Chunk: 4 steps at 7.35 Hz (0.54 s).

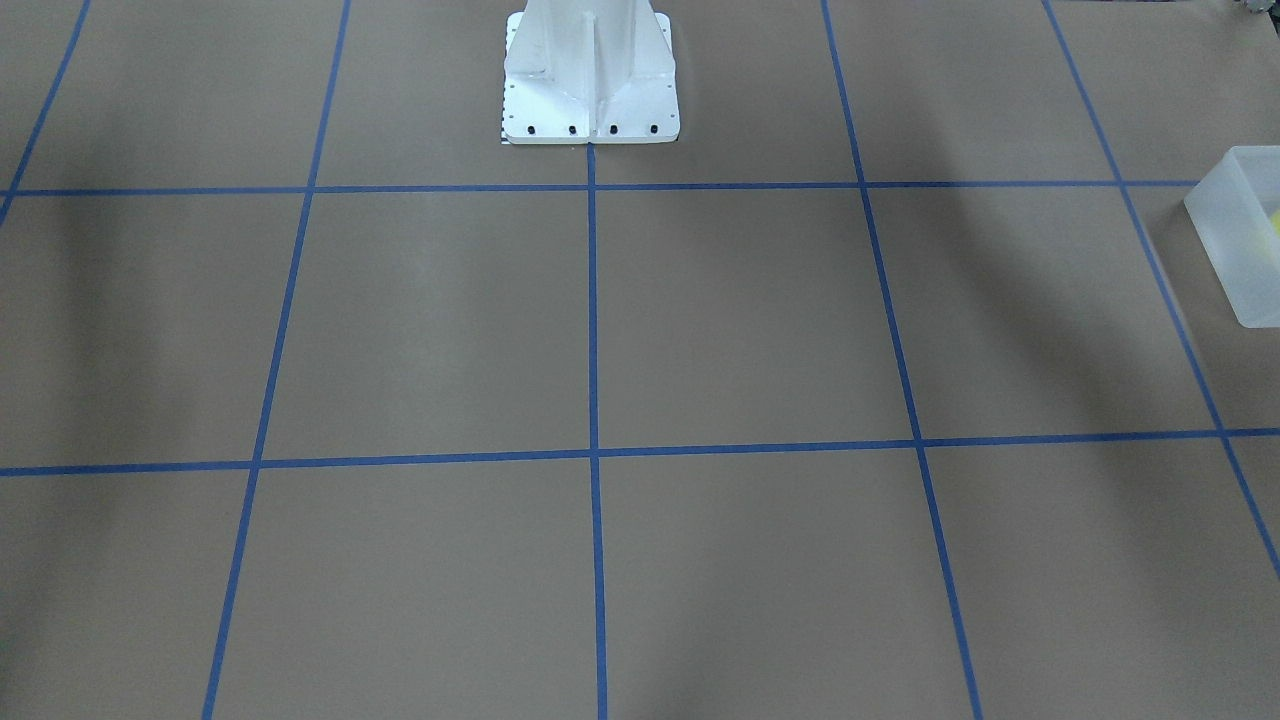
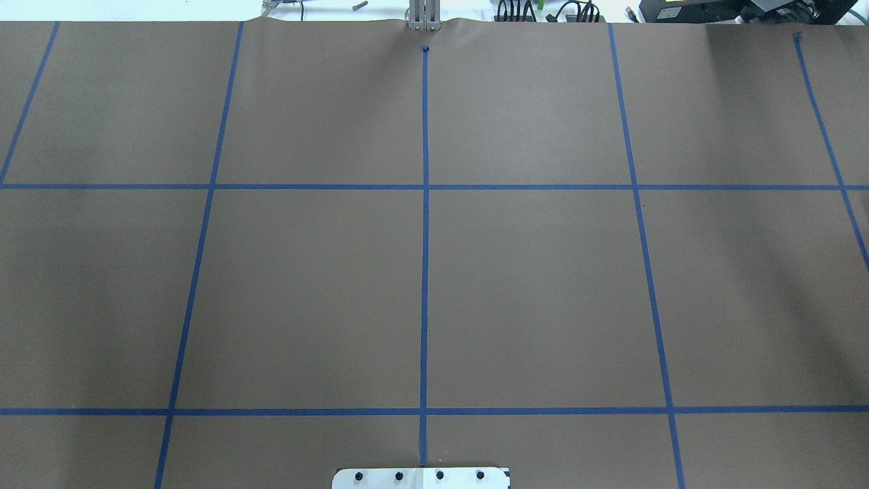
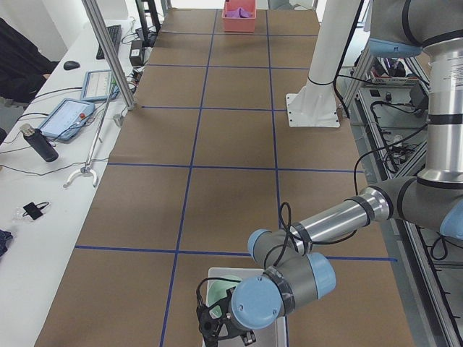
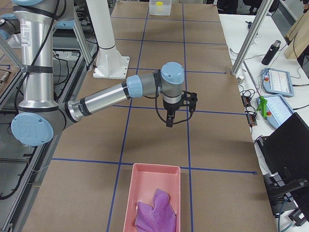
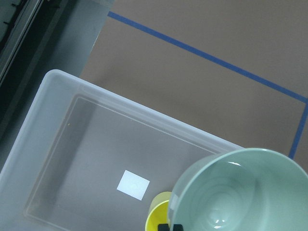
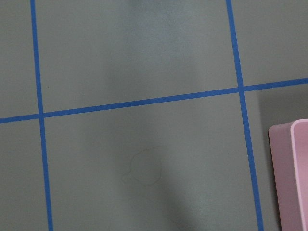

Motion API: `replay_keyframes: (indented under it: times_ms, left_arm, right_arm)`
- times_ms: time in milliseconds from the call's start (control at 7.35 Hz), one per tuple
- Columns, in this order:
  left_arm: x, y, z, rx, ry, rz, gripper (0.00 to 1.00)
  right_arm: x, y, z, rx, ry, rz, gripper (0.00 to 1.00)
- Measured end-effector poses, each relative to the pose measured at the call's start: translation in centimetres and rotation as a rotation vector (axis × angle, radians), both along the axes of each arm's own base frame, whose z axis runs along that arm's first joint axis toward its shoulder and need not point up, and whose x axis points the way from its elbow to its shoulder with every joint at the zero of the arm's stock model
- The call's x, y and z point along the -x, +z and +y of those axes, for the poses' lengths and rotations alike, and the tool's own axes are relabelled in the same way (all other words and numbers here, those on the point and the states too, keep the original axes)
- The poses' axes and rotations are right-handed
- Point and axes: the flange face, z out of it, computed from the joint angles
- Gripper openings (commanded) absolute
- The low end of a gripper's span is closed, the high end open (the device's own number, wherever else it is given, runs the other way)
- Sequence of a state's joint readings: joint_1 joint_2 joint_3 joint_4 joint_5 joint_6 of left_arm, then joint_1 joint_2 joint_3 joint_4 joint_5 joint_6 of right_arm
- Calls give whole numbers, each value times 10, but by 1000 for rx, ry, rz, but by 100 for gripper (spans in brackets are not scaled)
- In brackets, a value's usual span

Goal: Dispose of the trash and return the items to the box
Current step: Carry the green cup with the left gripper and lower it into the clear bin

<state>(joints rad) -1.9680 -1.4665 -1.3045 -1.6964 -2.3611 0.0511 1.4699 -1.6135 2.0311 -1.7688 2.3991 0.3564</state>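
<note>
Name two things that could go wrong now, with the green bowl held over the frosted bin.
The bowl overlaps the bin's rim in the left wrist view, so releasing now might catch the wall and land outside. The yellow cup lies just under the bowl; a drop could knock it over.

Matte brown paper-covered table [image 2: 529,292], ruled into large squares by a grid of thin blue tape lines [image 2: 425,272]. Under the black left gripper [image 5: 171,226]: translucent frosted-white rectangular plastic bin [image 5: 57,144] with a small white square patch [image 5: 133,185] on its floor, pale mint-green round bowl [image 5: 240,192] with a glossy inside, small bright yellow plastic cup [image 5: 156,216]. Off to one side of the black right gripper [image 4: 170,121]: salmon-pink rectangular plastic tray [image 4: 157,166] with a crumpled purple cloth [image 4: 155,216]. Silver arm tubes [image 4: 101,99] with light blue joint caps [image 4: 173,72]. White metal robot base [image 1: 590,90].
</note>
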Motion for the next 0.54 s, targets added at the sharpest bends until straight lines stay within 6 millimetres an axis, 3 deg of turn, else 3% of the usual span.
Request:
replay_keyframes:
  times_ms: [272, 544]
  left_arm:
    - [-1, 43, 14, 7, 19, -44, 0]
    - [-2, 59, 22, 10, 49, -78, 0]
  right_arm:
    - [10, -6, 1, -4, -14, -2, 100]
    - [14, -7, 0, -6, -21, -1, 100]
